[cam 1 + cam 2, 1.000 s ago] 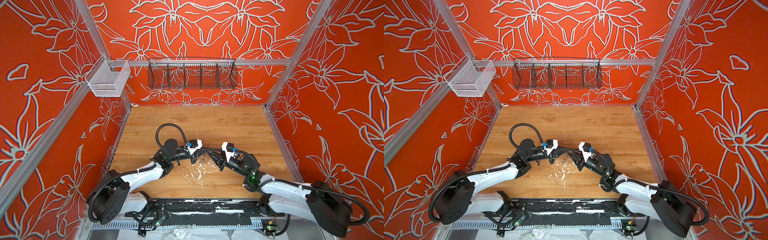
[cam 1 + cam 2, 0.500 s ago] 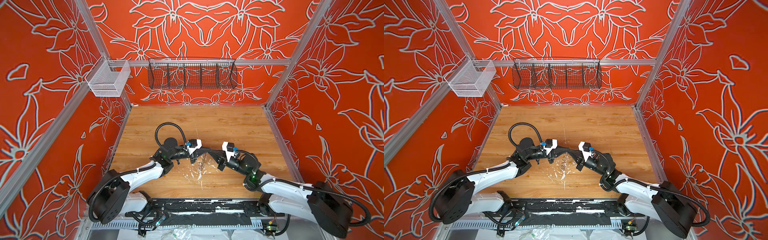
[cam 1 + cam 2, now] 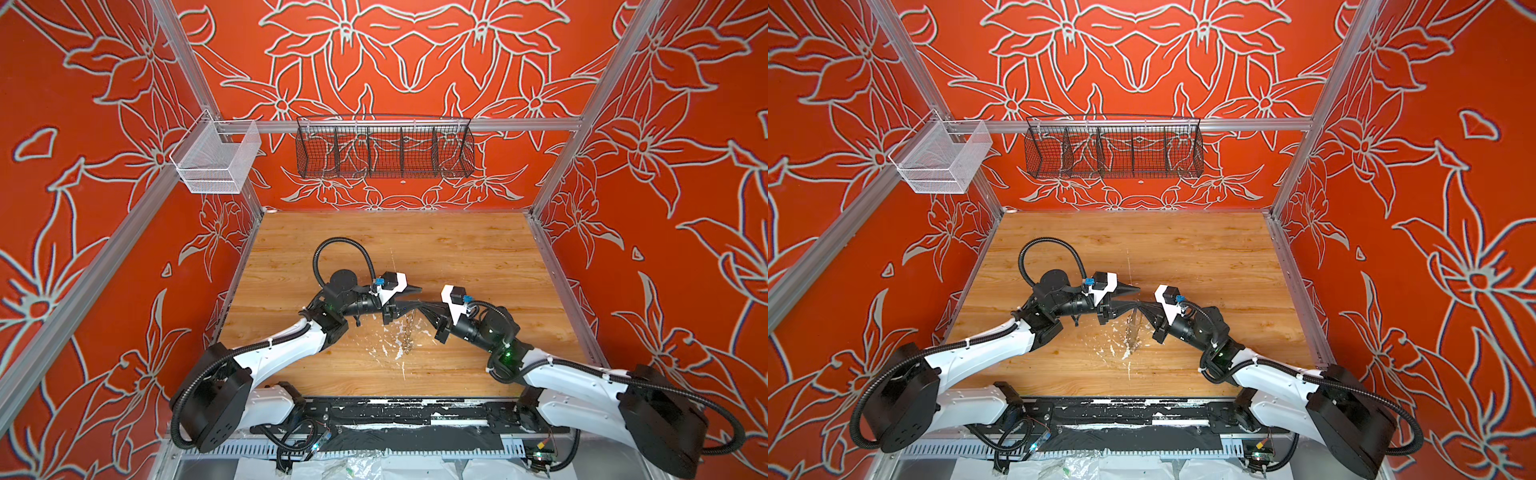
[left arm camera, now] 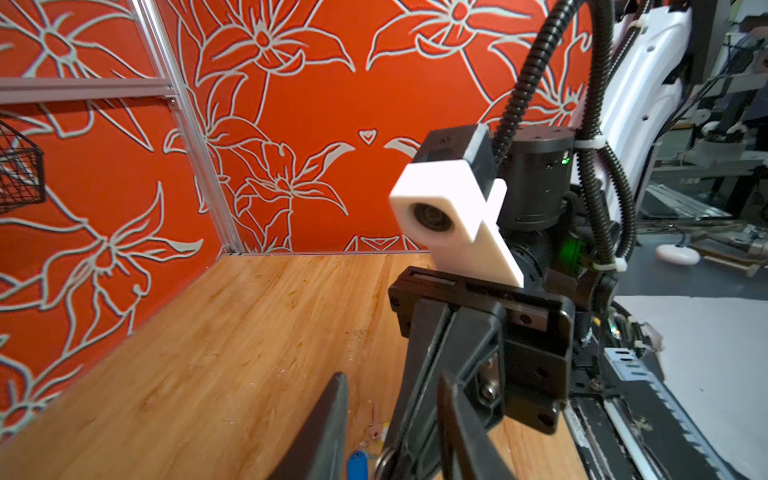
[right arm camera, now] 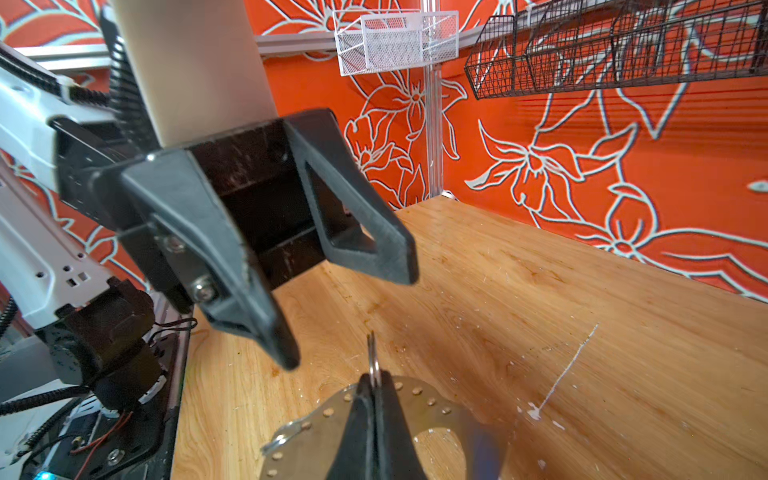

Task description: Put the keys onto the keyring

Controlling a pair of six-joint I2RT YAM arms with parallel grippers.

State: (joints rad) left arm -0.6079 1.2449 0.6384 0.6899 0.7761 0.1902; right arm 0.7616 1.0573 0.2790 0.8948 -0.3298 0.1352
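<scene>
facing hands (image 3: 415, 305) mid-table, right hand (image 5: 374, 399) pinching keyring (image 5: 415, 411)

Both top views look down from high on the whole wooden table (image 3: 457, 249); wrist cameras sit close, facing each other.
</scene>
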